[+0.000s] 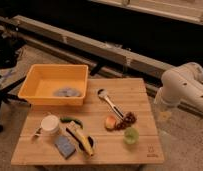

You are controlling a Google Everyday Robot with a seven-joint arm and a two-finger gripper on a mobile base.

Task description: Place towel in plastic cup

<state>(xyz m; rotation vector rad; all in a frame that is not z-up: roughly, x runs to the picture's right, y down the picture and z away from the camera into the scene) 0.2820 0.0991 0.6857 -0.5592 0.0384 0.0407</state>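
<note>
The towel (66, 92) lies in the yellow bin (50, 101), upper left.
The green plastic cup (131, 135) stands lower right on the wooden table (140, 95); the gripper (164, 114) hangs off its right edge, jaws apart, empty.

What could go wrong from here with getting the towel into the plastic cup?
The towel lies inside the yellow bin; the gripper, open beside the table at its right edge, could catch the bin's wall.
The plastic cup is small and stands near the front edge, so stuffing the towel might tip it.
The blue-grey block could be mistaken for the towel.
</note>
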